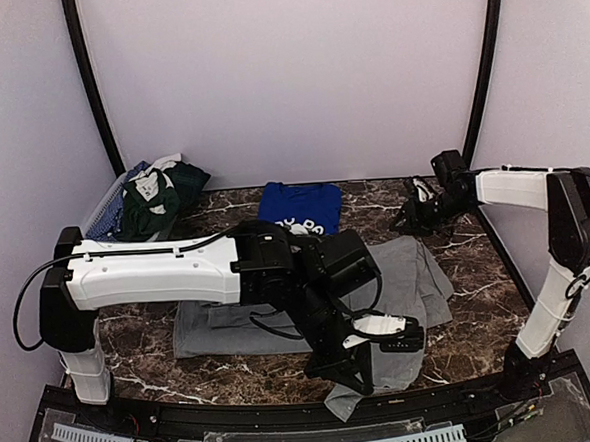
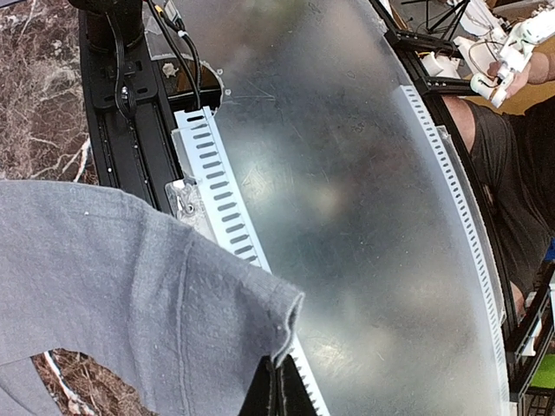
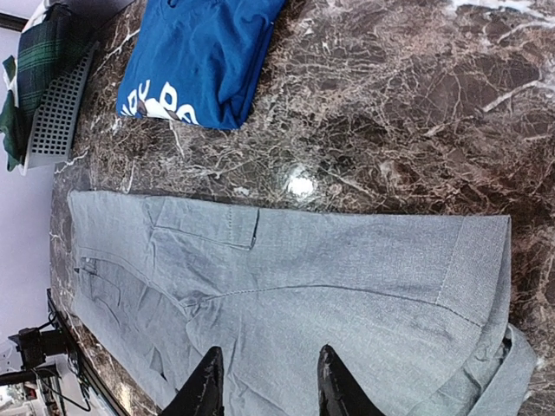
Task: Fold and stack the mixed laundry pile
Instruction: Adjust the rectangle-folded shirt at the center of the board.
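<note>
Mesh basket (image 3: 61, 113), dark marble table (image 1: 142, 336)

Left claw (image 2: 277, 390) mostly off its wrist view's edge; grey garment (image 1: 418, 274) partly behind that arm (image 1: 148, 270), perhaps bunched.

The top camera looks down from above and behind both arms onto the whole marble table (image 1: 374, 204). The left wrist camera sits very near the left pincer (image 2: 277, 381), facing beyond its tips over the table's front edge. The right wrist camera looks from lower, past the right pincer (image 3: 267, 381). All three views share the grey garment (image 1: 418, 274).
</note>
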Available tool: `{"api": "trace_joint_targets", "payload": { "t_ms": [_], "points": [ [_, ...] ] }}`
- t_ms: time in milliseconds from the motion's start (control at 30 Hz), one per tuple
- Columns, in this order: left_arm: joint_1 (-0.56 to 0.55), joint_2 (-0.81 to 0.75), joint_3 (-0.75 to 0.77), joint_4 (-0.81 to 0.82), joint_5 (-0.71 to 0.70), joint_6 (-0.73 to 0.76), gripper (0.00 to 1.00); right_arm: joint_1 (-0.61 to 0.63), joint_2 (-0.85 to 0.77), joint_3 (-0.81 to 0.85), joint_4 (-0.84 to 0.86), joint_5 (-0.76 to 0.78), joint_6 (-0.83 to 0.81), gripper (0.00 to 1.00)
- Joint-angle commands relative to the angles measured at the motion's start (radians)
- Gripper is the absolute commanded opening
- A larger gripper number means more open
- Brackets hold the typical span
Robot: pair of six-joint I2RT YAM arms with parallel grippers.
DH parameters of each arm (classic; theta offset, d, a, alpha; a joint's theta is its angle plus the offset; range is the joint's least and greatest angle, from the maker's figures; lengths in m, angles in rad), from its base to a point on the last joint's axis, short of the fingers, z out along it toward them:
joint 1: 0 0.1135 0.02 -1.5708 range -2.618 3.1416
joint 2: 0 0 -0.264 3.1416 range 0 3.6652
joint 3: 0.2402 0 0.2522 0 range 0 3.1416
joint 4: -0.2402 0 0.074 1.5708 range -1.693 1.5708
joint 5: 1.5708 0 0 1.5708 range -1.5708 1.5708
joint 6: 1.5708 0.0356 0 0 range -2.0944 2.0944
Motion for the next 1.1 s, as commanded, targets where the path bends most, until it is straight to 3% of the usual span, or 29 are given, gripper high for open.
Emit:
{"api": "trace_joint_targets", "payload": {
  "t_ms": [0, 367, 633, 800, 1067],
  "points": [
    [-0.003, -0.061, -0.036, -0.061, 0.004, 0.03, 0.0, 0.01, 0.05, 0.012, 0.032, 0.019, -0.006, 0.34],
    [0.018, -0.087, -0.074, 0.0, -0.108, -0.007, 0.0, 0.011, 0.175, 0.019, -0.014, 0.105, -0.009, 0.32],
    [0.18, -0.202, -0.219, 0.302, -0.189, -0.133, 0.0, 0.009, 0.102, 0.034, -0.053, 0.122, -0.027, 0.32],
    [0.285, -0.262, -0.313, 0.368, -0.228, -0.2, 0.0, 0.009, 0.029, 0.054, -0.07, 0.113, -0.031, 0.33],
    [0.446, -0.363, -0.508, 0.373, -0.411, -0.276, 0.0, 0.01, -0.032, 0.057, -0.048, 0.02, -0.039, 0.36]
  ]
}}
